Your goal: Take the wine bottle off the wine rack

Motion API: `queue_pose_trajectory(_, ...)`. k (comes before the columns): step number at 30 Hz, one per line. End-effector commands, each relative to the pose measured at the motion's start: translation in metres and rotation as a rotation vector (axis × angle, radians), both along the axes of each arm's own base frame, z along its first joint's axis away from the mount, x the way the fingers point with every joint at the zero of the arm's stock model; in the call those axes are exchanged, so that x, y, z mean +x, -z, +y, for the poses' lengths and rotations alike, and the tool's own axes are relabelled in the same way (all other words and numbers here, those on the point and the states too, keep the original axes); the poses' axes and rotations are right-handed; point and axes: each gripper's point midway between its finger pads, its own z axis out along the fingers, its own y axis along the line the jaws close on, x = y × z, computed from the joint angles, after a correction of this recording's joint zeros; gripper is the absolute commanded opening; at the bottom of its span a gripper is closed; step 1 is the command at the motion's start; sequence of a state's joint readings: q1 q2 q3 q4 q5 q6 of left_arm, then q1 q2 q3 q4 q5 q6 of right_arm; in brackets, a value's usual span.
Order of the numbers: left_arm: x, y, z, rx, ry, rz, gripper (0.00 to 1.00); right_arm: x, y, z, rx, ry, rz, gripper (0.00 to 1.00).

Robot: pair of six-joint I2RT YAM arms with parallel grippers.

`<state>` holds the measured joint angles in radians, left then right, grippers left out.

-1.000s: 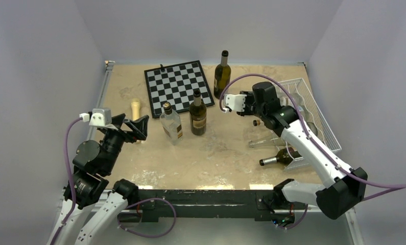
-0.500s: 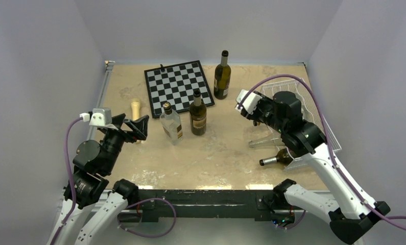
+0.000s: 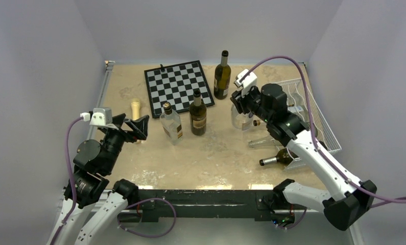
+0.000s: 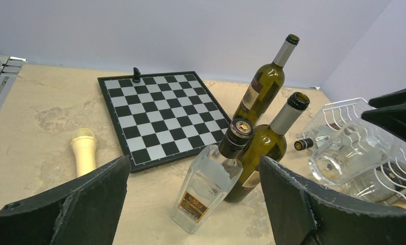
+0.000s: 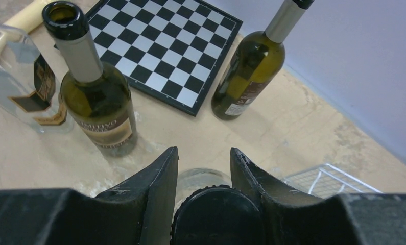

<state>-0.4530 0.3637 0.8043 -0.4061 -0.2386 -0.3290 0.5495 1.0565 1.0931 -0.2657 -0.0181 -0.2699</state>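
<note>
My right gripper (image 3: 243,103) is shut on the black-capped neck of a clear glass bottle (image 3: 238,118), holding it tilted just left of the white wire wine rack (image 3: 315,109). In the right wrist view the jaws close on either side of the black cap (image 5: 218,214), with the clear bottle's shoulder (image 5: 200,178) below. The bottle also shows in the left wrist view (image 4: 346,158). A dark bottle (image 3: 277,158) and a clear one (image 3: 262,141) lie at the rack's near end. My left gripper (image 3: 133,126) is open and empty, far left.
Two green wine bottles (image 3: 198,115) (image 3: 221,76) and a clear labelled flask (image 3: 171,125) stand mid-table. A chessboard (image 3: 177,87) lies at the back with one dark piece on its far edge. A cream cylinder (image 3: 135,108) lies by the left gripper. Walls enclose the table.
My right arm swung toward the rack and back left, and its wrist turned. The clear bottle now hangs tilted below the gripper, left of the rack. The left arm has not moved.
</note>
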Motion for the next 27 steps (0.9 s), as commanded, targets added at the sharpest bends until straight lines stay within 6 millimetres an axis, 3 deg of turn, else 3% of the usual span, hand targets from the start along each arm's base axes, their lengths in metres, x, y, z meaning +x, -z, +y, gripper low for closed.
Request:
queue_pose_trajectory(1, 0.002, -0.006, -0.001, 0.004, 0.003, -0.024, 1.0, 0.024, -0.108, 0.016, 0.277, 0.021, -0.283, 0.0)
queue_pose_trajectory(7, 0.002, -0.006, -0.002, 0.003, 0.008, -0.022, 1.0, 0.072, -0.091, 0.026, 0.35, 0.096, -0.242, 0.0)
queue_pose_trajectory(17, 0.001, -0.008, -0.001, 0.002, 0.004, -0.029, 1.0, 0.133, -0.062, 0.023, 0.375, 0.178, -0.24, 0.0)
queue_pose_trajectory(27, 0.001, -0.007, -0.002, 0.003, 0.01, -0.026, 1.0, 0.163, -0.042, 0.022, 0.439, 0.2, -0.212, 0.0)
